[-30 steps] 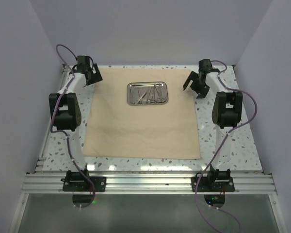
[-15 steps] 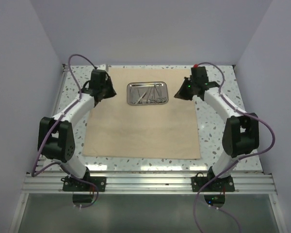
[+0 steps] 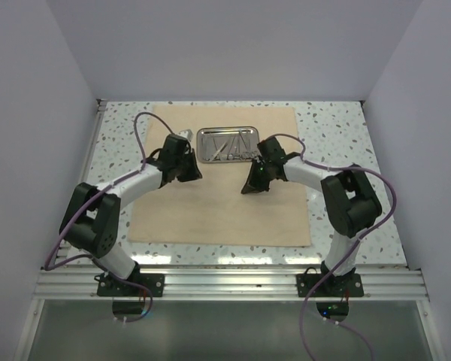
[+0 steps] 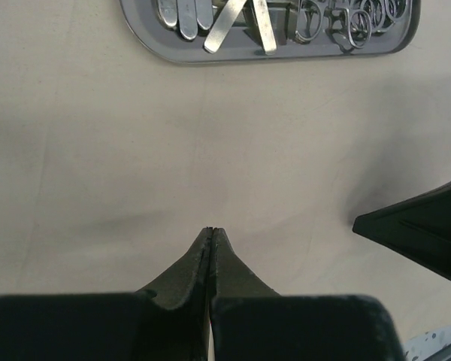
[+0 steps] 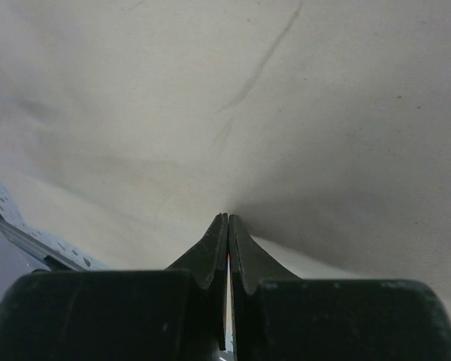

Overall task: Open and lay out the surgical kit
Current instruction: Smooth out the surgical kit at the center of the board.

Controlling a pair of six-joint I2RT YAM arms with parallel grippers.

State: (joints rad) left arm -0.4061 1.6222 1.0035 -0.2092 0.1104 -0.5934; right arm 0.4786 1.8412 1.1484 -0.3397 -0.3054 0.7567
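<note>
Surface: speckled table (image 3: pixel 338 128) between plain pale walls, with the cloth (image 3: pixel 218 210) spread flat on it.
Tray (image 3: pixel 228 128): on the cloth's far half, holding tweezers (image 4: pixel 224 22) and scissors (image 4: pixel 346 22).
Left gripper (image 3: pixel 192 173): clenched and empty, over bare cloth near the tray's front-left corner; it is raised clear of the cloth.
Right gripper (image 3: pixel 249 186): likewise clenched and empty, over cloth near the tray's front-right corner.
Left wrist view: shows the tray's near rim, the instruments, and a dark part of the right gripper at the right edge.
Right wrist view: shows only creased cloth and a strip of table.
</note>
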